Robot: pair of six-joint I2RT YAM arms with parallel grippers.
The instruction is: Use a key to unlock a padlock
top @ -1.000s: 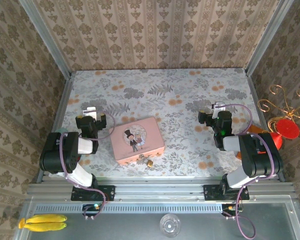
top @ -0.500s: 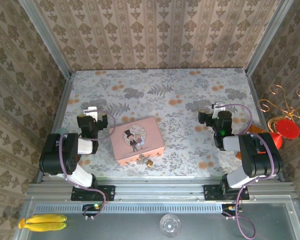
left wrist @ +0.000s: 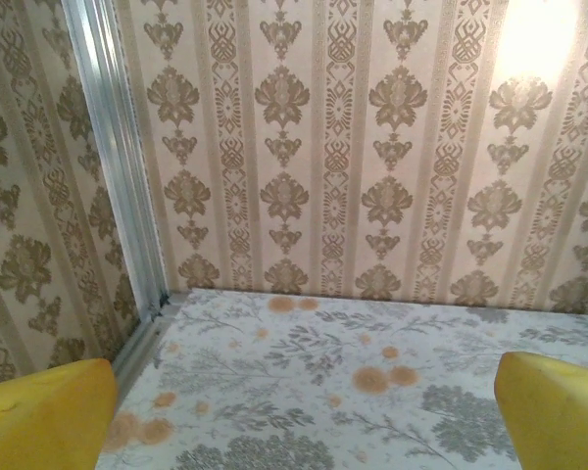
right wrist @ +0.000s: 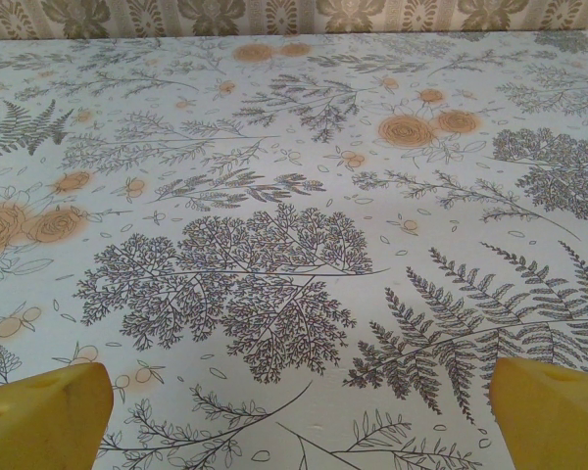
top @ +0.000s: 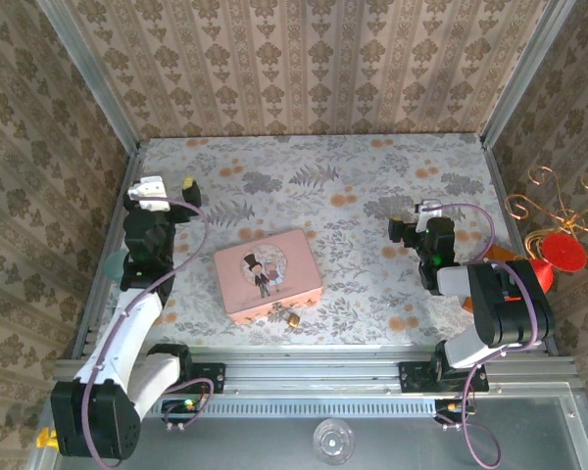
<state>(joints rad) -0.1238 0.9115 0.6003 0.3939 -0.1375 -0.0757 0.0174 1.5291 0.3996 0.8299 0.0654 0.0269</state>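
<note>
The tiny brass padlock (top: 293,318) lies on the table against the near edge of the pink tin (top: 268,274). I cannot make out a key. My left gripper (top: 165,188) is raised over the table's left side, well behind and left of the padlock. In the left wrist view it (left wrist: 304,431) is open, its yellow fingertips (left wrist: 44,416) wide apart with nothing between them, facing the back wall. My right gripper (top: 415,221) rests low on the right side, far from the padlock. It (right wrist: 299,421) is open and empty over the patterned tablecloth.
Papered walls and metal corner posts (left wrist: 118,166) close in the table on three sides. A red object on a gold wire stand (top: 559,250) sits inside the right wall. A clear glass (top: 333,441) stands in front of the near rail.
The left arm has lifted and stretched out, carrying its gripper from beside the tin toward the back left. The right arm, tin and padlock have not moved.
</note>
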